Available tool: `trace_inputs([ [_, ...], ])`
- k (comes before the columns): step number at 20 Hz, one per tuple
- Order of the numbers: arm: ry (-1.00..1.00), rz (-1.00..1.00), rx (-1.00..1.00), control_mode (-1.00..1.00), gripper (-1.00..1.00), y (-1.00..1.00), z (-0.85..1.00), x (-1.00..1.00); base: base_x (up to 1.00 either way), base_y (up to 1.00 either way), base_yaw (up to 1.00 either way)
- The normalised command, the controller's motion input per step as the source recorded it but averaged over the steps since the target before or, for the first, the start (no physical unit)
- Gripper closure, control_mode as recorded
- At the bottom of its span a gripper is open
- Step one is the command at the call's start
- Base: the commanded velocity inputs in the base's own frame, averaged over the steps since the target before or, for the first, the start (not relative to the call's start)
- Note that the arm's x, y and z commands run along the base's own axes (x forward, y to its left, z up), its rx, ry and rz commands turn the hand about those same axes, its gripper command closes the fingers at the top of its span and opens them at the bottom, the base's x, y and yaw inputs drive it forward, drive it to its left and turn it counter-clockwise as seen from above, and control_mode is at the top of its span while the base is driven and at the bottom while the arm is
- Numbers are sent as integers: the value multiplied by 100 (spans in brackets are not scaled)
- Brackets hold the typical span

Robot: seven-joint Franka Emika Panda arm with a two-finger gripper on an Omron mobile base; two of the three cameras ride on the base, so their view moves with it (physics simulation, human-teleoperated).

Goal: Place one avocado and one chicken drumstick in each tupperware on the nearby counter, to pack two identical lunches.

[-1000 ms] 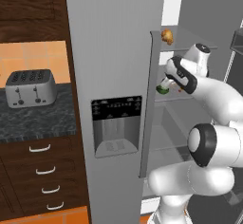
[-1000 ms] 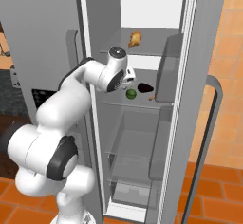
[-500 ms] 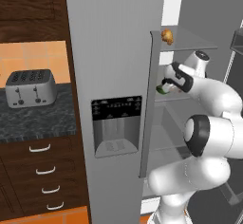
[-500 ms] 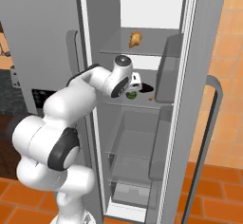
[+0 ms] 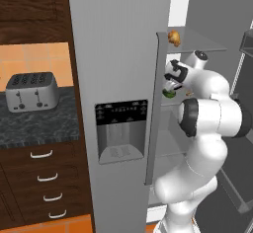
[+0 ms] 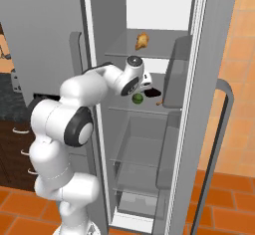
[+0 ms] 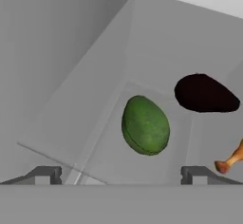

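Observation:
My gripper (image 7: 121, 175) is open inside the open fridge, just above the middle shelf. A green avocado (image 7: 145, 125) lies on that shelf right ahead of the fingertips, untouched. A second, very dark avocado (image 7: 205, 94) lies behind it to the right. The end of a chicken drumstick (image 7: 231, 159) shows at the right edge. From the base, the gripper (image 6: 145, 83) hovers over the green avocado (image 6: 137, 98), with the dark avocado (image 6: 153, 93) and the drumstick (image 6: 160, 101) beside it. Another drumstick (image 6: 142, 41) lies on the shelf above. The counter (image 5: 39, 126) is to the left. The tupperware is out of view.
A silver toaster (image 5: 30, 91) stands on the counter, over wooden drawers (image 5: 42, 177). The closed grey fridge door with its dispenser (image 5: 121, 131) stands between counter and arm. The open door (image 6: 219, 104) hangs at the right. The fridge side wall (image 7: 52, 66) is close on the hand's left.
The hand has pushed further into the fridge toward the green avocado, and the elbow has swung closer. The jaws stayed open. Nothing on the shelves moved.

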Motion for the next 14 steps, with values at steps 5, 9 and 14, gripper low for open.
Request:
trace_inputs([
  [5, 0, 2, 0, -100, -100, -1, -30, 41, 0, 0, 0],
  [9, 0, 2, 0, -100, -100, 0, -48, 34, 0, 0, 0],
  [14, 0, 0, 0, -100, -100, -2, -43, 26, 0, 0, 0],
])
